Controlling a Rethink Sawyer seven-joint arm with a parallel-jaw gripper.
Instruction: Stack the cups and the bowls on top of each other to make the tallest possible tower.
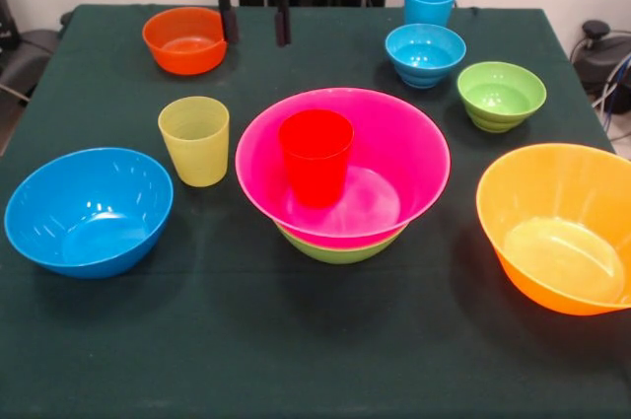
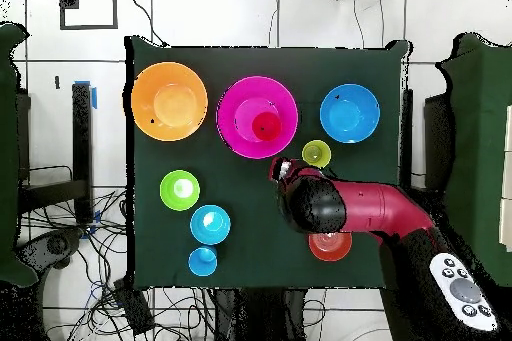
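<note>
So far, from the front, we see our claw (image 1: 254,13) hanging released and empty high over the middle of the desk (image 1: 296,360), near the yellow cup. The tower (image 1: 342,177) sits mid-desk: a pink bowl (image 1: 394,158) on a green one (image 1: 340,249), with the red cup (image 1: 315,156) upright inside. The yellow cup (image 1: 194,140) stands just left of it, and we judge a careless descent could knock it over. The large blue bowl (image 1: 89,210) and big orange bowl (image 1: 557,227) flank the tower; a blue cup (image 1: 430,0), small blue bowl (image 1: 425,54) and small green bowl (image 1: 501,95) wait behind.

From overhead, our arm (image 2: 350,207) hangs over the desk beside the yellow cup (image 2: 316,154), near the tower (image 2: 257,117). The red cup (image 2: 265,127) sits off-centre, so further stacking may tilt.
</note>
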